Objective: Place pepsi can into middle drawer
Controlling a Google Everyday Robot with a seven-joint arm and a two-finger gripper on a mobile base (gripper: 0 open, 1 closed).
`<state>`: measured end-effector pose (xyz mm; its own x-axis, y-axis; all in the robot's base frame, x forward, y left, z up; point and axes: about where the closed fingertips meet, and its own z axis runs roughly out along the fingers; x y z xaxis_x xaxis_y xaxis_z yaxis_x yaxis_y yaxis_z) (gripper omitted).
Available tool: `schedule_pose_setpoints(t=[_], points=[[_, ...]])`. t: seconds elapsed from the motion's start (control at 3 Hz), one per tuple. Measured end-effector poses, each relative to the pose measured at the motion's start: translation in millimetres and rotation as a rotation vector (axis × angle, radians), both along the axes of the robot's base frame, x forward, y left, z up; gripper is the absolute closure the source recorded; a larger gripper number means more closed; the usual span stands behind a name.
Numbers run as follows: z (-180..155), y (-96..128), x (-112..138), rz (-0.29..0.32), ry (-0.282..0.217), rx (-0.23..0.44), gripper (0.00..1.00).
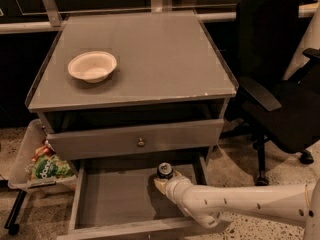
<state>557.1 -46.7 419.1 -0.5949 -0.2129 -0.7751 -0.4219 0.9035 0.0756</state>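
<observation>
The pepsi can (165, 170) stands upright at the back right of the open middle drawer (115, 196), a shallow grey tray pulled out at the bottom of the cabinet. Only its silver top and a little dark side show. My gripper (160, 184) reaches in from the right on a white arm (235, 203). It sits low in the drawer, right in front of the can and against it. The can's lower part is hidden behind the gripper.
A white bowl (92, 65) sits on the cabinet top (165, 59). A drawer front with a round knob (141, 142) overhangs the back of the open drawer. A black office chair (280, 94) stands to the right. A bin of snack bags (44, 167) hangs at the left.
</observation>
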Motion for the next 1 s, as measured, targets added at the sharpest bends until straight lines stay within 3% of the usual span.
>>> schedule_pose_setpoints(t=[1.0], points=[[-25,6,4,-0.079,-0.012,-0.013,1.00]])
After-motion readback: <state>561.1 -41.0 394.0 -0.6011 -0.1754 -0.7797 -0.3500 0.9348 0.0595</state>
